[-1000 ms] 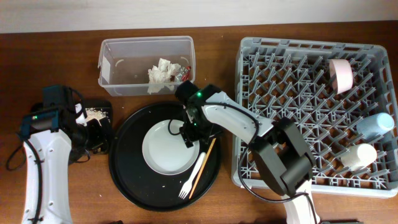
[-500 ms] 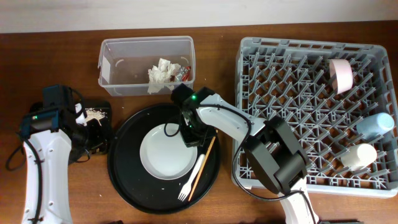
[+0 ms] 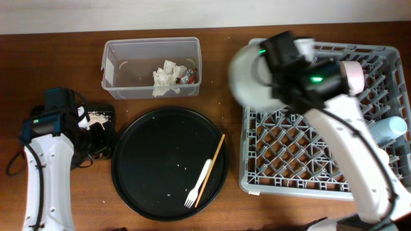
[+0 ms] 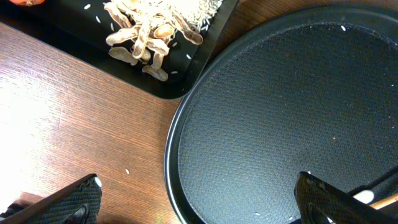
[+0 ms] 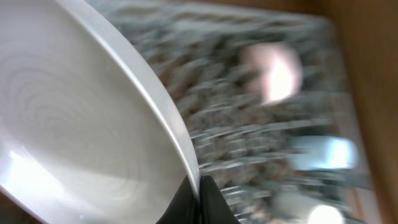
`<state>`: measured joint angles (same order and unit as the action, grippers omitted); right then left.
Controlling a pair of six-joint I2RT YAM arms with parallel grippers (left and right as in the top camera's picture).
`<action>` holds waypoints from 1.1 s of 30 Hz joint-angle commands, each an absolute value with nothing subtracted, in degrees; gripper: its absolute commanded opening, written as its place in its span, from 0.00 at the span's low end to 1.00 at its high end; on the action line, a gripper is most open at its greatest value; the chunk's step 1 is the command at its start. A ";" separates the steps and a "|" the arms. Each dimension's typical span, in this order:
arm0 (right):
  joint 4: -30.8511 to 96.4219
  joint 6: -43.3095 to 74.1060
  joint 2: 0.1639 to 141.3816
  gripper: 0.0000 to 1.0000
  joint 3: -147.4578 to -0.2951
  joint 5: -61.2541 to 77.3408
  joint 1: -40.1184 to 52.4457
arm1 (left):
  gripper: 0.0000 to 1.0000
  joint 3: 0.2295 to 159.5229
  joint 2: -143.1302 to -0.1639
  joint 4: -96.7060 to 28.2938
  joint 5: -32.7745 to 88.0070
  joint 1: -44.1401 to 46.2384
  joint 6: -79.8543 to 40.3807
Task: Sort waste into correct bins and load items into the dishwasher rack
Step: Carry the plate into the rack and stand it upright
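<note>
The table [image 3: 58,45] is dark brown wood with a clear grain, and a strip of pale wall [image 3: 192,13] runs along its far edge. Near the middle lies the large round black tray [image 3: 154,160], its pebbled floor speckled with a few pale grains.

On the tray's right side lie the white plastic fork [image 3: 200,182] and the thin wooden chopstick [image 3: 212,165], side by side. To the right of the tray stands the grey dishwasher rack [image 3: 302,167], with the pinkish-white bowl [image 3: 353,77] and the pale blue cup [image 3: 387,128] among its pegs. Up and to the right of the tray, over the rack's far left corner, the white plate [image 5: 81,124] hangs tilted and blurred. The right gripper [image 5: 200,193] is clamped on its rim.

Beyond the tray sits the clear tub [image 3: 122,67], holding the crumpled tissue [image 3: 166,77] and the red-and-silver wrapper [image 3: 188,76]. Just left of the tray is the shallow black tray [image 4: 186,68] with pale scraps [image 4: 149,37] in it. The left gripper [image 4: 199,202] hangs over the tray's left rim, fingers spread wide, holding nothing.
</note>
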<state>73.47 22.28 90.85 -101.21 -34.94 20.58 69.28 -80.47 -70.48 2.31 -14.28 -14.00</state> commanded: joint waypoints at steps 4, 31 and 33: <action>73.52 26.48 92.40 0.04 -101.43 -62.37 11.66 | 0.99 69.73 -79.70 -69.91 2.17 -14.52 -14.79; 74.63 29.45 110.13 0.04 -101.16 -49.45 8.45 | 0.99 69.67 -79.70 -69.69 2.15 -14.52 -14.79; 74.63 29.45 110.13 0.05 -101.16 -47.88 10.48 | 0.99 69.67 -79.70 -69.65 2.15 -14.52 -14.79</action>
<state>74.81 28.49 109.91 -101.19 -50.87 7.40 69.28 -80.47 -69.84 2.31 -14.28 -14.22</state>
